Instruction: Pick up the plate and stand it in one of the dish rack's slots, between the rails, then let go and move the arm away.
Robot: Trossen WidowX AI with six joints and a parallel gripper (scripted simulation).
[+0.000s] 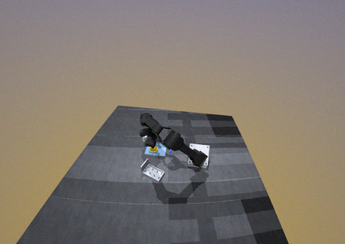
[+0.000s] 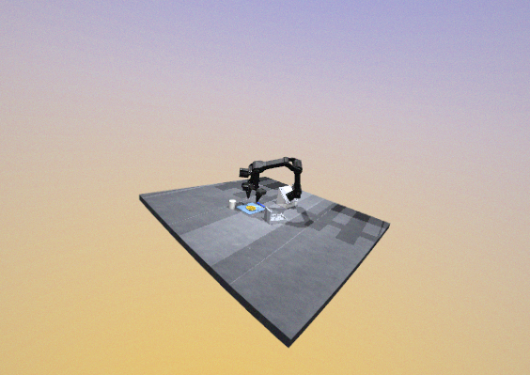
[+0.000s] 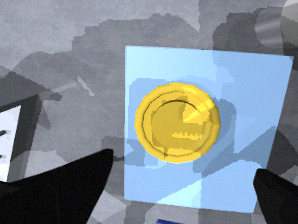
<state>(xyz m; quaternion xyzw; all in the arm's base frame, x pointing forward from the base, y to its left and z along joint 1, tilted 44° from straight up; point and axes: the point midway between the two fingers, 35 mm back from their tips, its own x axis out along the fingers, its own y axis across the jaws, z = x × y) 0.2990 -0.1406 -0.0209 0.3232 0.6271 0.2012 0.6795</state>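
Well, nothing's done yet — the claw [image 3: 181, 187] hangs wide and empty over the yellow plate [image 3: 177, 122], rack [image 1: 153, 172] waiting nearby.

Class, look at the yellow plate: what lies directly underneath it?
The yellow plate lies flat on a light blue mat, which rests on the grey table. The part of the mat beneath the plate is covered, so nothing there can be seen.
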